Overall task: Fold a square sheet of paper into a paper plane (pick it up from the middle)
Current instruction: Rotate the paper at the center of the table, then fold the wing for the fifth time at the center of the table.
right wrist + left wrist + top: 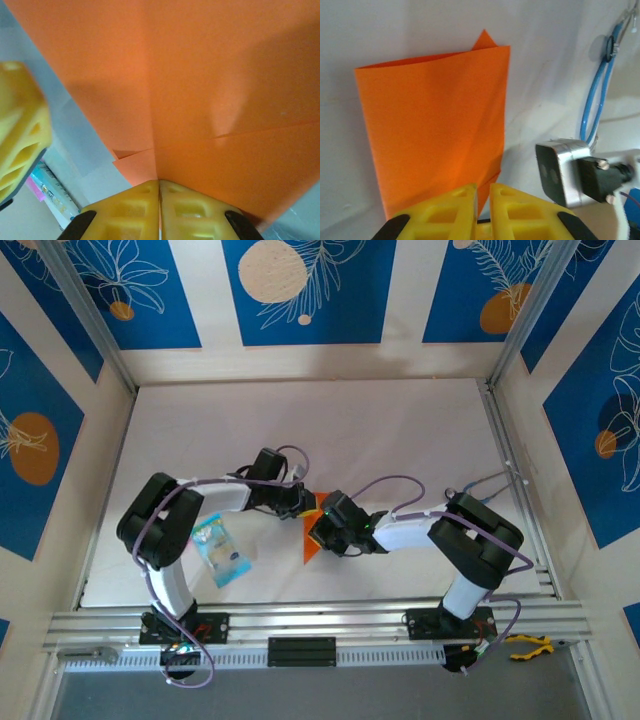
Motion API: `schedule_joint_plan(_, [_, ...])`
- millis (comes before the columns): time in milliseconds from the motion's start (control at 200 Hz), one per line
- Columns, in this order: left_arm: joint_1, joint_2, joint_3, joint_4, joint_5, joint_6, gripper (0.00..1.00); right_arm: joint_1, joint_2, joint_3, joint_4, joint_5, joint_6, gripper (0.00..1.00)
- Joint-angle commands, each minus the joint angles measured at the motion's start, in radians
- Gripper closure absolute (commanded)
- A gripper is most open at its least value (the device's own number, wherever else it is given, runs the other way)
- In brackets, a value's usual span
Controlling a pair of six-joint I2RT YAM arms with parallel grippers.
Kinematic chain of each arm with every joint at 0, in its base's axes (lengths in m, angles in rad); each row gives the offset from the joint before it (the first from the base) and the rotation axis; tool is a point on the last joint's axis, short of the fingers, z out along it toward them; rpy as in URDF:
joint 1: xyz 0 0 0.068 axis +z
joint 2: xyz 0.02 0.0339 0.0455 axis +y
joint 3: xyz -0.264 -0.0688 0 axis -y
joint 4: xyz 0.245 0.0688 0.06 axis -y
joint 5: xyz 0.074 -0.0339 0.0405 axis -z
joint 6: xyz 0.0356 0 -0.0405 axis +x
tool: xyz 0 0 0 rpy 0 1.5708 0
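Orange paper (pixel 435 130), folded, left claw (pixel 483 189) closing on its lower edge, right claw (pixel 159 184) clamped on another (bare table (pixel 400 430) around).

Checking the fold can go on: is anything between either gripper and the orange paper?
Nothing visible. The right gripper is shut on the orange paper, and the left gripper is closing on its edge. The plastic packet lies apart, beside the left arm.

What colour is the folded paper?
The paper is plain bright orange, with no pattern. The left wrist view shows it best.
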Motion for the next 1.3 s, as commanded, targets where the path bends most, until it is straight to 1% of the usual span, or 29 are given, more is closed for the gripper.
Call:
schedule_joint_plan(0, [-0.006, 0.034, 0.016, -0.009, -0.020, 0.011, 0.87, -0.001, -0.005, -0.022, -0.088, -0.001, -0.078, 0.91])
schedule_joint_plan(150, [-0.004, 0.073, 0.020, -0.055, -0.023, 0.052, 0.93, 0.011, -0.059, 0.017, -0.109, 0.022, -0.185, 0.84])
schedule_joint_plan(260, [-0.003, 0.069, 0.010, -0.087, -0.045, 0.076, 0.94, 0.005, -0.130, 0.042, -0.221, 0.082, -0.234, 0.79])
schedule_joint_plan(345, [0.000, 0.056, 0.001, -0.099, -0.058, 0.090, 0.94, -0.026, -0.178, 0.040, -0.300, 0.099, -0.260, 0.76])
schedule_joint_plan(440, [0.003, 0.047, -0.009, -0.094, -0.052, 0.096, 0.94, -0.087, -0.225, 0.004, -0.307, 0.058, -0.288, 0.75])
schedule_joint_plan(485, [0.003, 0.042, -0.013, -0.082, -0.038, 0.100, 0.94, -0.118, -0.244, -0.018, -0.294, 0.030, -0.303, 0.71])
schedule_joint_plan(600, [0.006, 0.030, -0.015, -0.073, -0.030, 0.104, 0.94, -0.188, -0.279, -0.050, -0.300, -0.013, -0.325, 0.70])
schedule_joint_plan(630, [0.006, 0.031, -0.014, -0.071, -0.024, 0.103, 0.94, -0.200, -0.285, -0.056, -0.304, -0.017, -0.325, 0.66])
schedule_joint_plan(665, [0.008, 0.030, -0.016, -0.062, -0.018, 0.103, 0.94, -0.216, -0.290, -0.062, -0.304, -0.033, -0.331, 0.65])
schedule_joint_plan(770, [0.009, 0.020, -0.025, -0.030, 0.000, 0.095, 0.94, -0.247, -0.281, -0.064, -0.297, -0.086, -0.352, 0.65])
schedule_joint_plan(860, [0.009, 0.007, -0.024, -0.014, 0.023, 0.097, 0.93, -0.251, -0.266, -0.058, -0.296, -0.110, -0.368, 0.65])
schedule_joint_plan(1015, [0.010, -0.022, -0.004, -0.020, 0.045, 0.114, 0.88, -0.251, -0.239, -0.045, -0.293, -0.131, -0.373, 0.65])
schedule_joint_plan(1126, [0.010, -0.051, 0.007, -0.041, 0.022, 0.125, 0.86, -0.247, -0.226, -0.045, -0.275, -0.143, -0.376, 0.66])
schedule_joint_plan(1296, [0.015, -0.077, 0.019, -0.108, -0.053, 0.153, 0.85, -0.245, -0.218, -0.041, -0.274, -0.143, -0.377, 0.66])
